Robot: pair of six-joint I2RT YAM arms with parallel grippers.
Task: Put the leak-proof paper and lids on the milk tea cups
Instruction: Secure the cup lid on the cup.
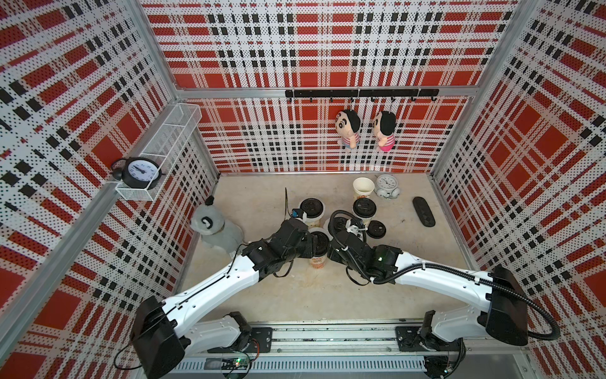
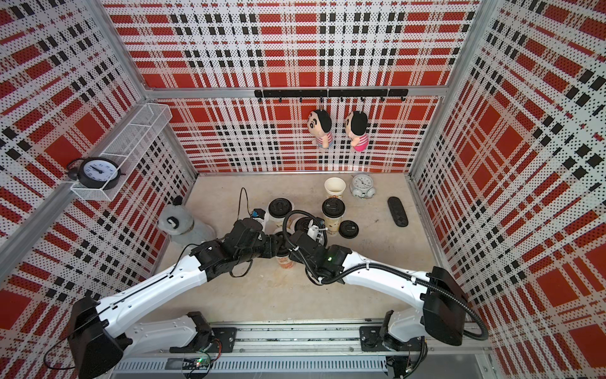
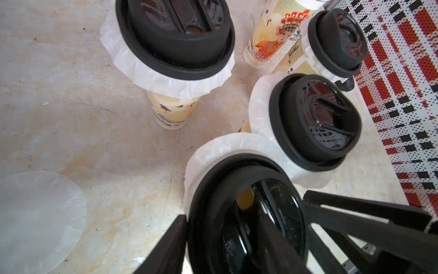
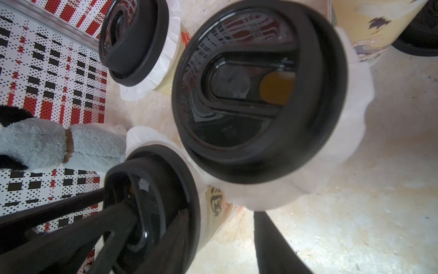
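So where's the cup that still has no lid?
The open cup stands at the back of the table in both top views, just beside the white alarm clock.

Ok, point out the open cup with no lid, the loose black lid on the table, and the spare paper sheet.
open cup (image 1: 363, 185), a top view, inside its mouth.
loose black lid (image 1: 376, 228), a top view, lid centre.
spare paper sheet (image 3: 38, 218), left wrist view, middle of sheet.
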